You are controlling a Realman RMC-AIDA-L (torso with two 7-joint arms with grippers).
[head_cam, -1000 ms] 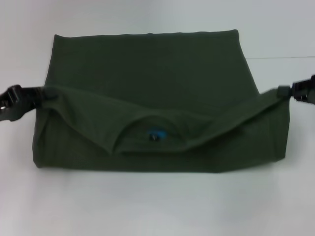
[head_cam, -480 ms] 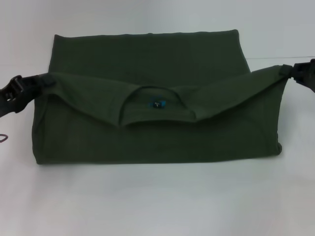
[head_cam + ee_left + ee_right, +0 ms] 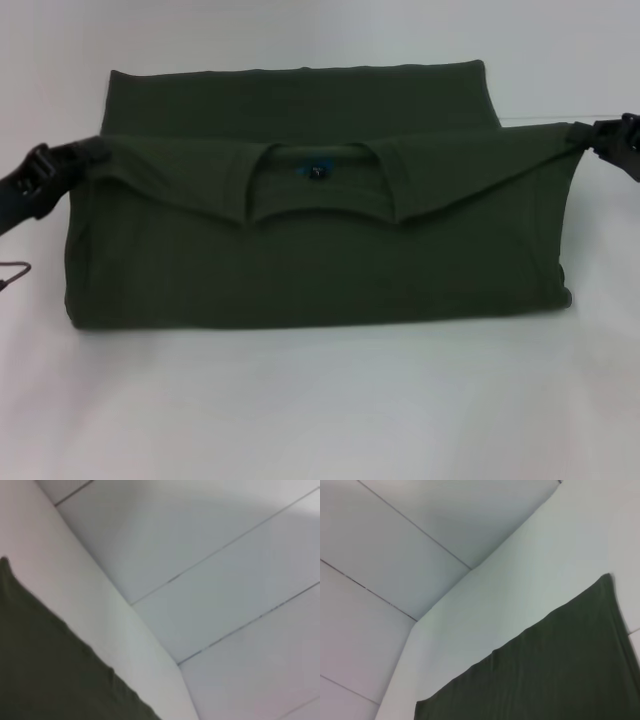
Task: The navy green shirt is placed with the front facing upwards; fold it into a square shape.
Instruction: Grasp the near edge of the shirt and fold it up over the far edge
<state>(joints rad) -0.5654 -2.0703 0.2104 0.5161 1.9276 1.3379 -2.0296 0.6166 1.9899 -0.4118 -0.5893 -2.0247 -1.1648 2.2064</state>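
Observation:
The navy green shirt [image 3: 300,260] lies folded into a wide band on the white table [image 3: 320,410]. Its collar end, with the round collar and a blue label [image 3: 316,171], is lifted and stretched over the band toward the far edge. My left gripper [image 3: 92,160] is shut on the left corner of that lifted edge. My right gripper [image 3: 583,137] is shut on the right corner. The left wrist view shows dark shirt cloth [image 3: 45,670], and the shirt [image 3: 545,670] also shows in the right wrist view; neither shows fingers.
The white table runs past the shirt on all sides. A thin line [image 3: 560,116] crosses the surface at the far right. A small dark hook-like piece [image 3: 12,274] shows at the left edge. Beyond the table edge rise pale panelled walls [image 3: 225,580].
Both grippers have carried the collar edge away from me, toward the shirt's far edge. The lifted flap now lies flatter and farther back, and the collar has moved with it.

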